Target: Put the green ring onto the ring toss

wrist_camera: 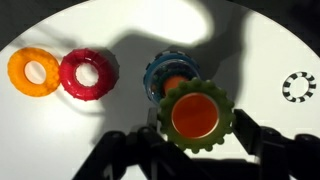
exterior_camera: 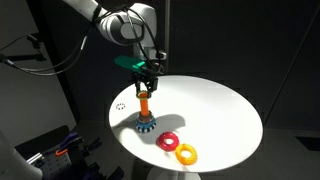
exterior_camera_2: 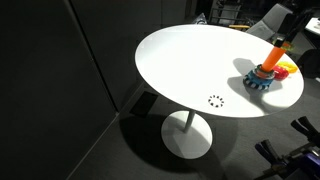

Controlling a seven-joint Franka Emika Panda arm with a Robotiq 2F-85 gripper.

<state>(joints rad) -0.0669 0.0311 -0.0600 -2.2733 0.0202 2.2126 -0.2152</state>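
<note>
My gripper (wrist_camera: 198,135) is shut on the green ring (wrist_camera: 226,128), a scalloped yellow-green ring held flat between the two fingers. The orange peg (wrist_camera: 197,115) of the ring toss shows through the ring's hole, with the blue scalloped base (wrist_camera: 160,72) below it. In an exterior view the gripper (exterior_camera: 146,72) holds the green ring (exterior_camera: 132,63) just above the upright peg (exterior_camera: 146,101) and its base (exterior_camera: 147,125). In an exterior view the peg (exterior_camera_2: 272,55) and base (exterior_camera_2: 262,82) stand at the table's right edge; the ring shows at the top of the peg there.
A red ring (wrist_camera: 70,75) and an orange-yellow ring (wrist_camera: 18,72) lie flat on the round white table (exterior_camera: 215,105) beside the base, also seen in an exterior view (exterior_camera: 167,141) (exterior_camera: 186,154). A small dotted circle mark (wrist_camera: 298,86) is on the tabletop.
</note>
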